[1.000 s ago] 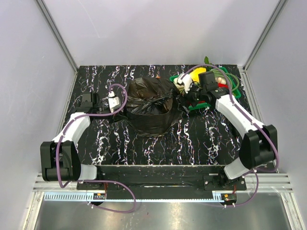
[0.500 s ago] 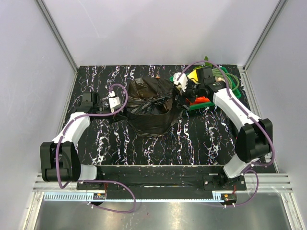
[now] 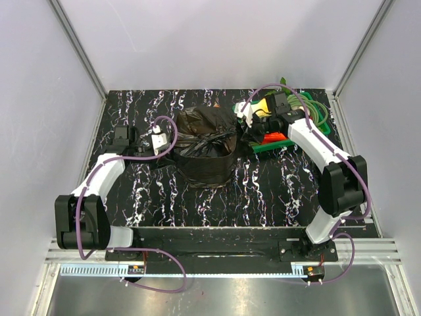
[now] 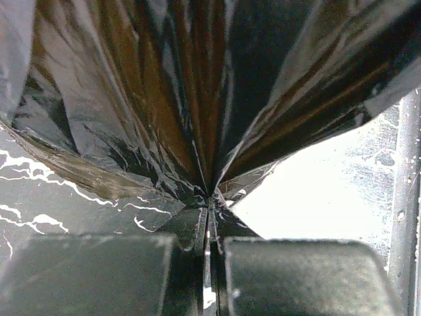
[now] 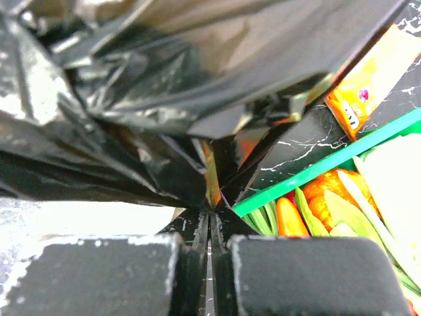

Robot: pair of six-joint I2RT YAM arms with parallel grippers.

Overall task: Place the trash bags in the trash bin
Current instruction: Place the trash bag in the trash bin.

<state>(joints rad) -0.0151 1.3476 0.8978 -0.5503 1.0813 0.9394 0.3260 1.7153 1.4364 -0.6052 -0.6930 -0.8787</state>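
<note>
Top external: black trash bag point(image 3: 205, 141) drapes over a boxy shape mid-tabletop point(image 3: 276, 187); bin itself hidden. Wrist views: left gripper point(image 4: 209, 220) clenched on bag's left edge, right gripper point(image 5: 212, 224) pinching its right edge, beside green tray point(image 5: 299, 183).

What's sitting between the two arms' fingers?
The glossy black trash bag fills that stretch, seen best from the top camera; the left fingers and right fingers each pinch one of its edges.
</note>
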